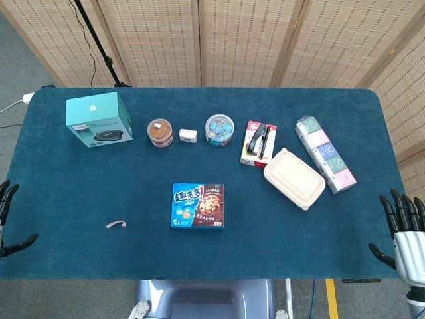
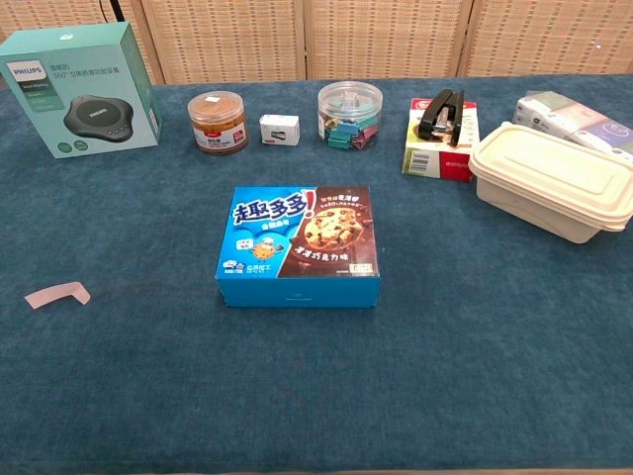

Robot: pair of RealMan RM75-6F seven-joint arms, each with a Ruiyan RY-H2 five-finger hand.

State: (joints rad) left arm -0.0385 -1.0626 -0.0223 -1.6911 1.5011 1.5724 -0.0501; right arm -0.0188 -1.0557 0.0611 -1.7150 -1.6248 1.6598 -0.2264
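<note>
Both your hands are parked off the near corners of the dark blue felt-covered table (image 1: 80, 193) right now: the left hand (image 1: 8, 222) sits at the near-left edge, fingers spread and holding nothing, and the right hand (image 1: 402, 229) is at the near-right edge, fingers fanned out and upright, also empty. Neither one shows in the chest view, so I'm going off the head camera alone. Closest to your right hand is the long pack of pastel tissue packets, up and inward from it, lying at an angle with the beige lidded plastic food container just beyond it and the red-and-white stapler box with the black stapler on top (image 1: 258, 142) on its far inner side. That container looks light and a bit flexible, probably slick on the lid, so I'd wrap around the short sides below the rim rather than squeeze the top. The blue and brown flat cardboard cookie box (image 1: 198, 206) sits about midway between your hands, well apart from both; it's stiff and light, so grab it across the narrow edges. Nearest your left hand is a small pink strip (image 1: 117, 224), too tiny to tell what it is, maybe tape. Further back from that hand: a teal Philips carton (image 1: 98, 119), a small round jar (image 1: 160, 133), and a clear tub of binder clips (image 1: 220, 129).
</note>
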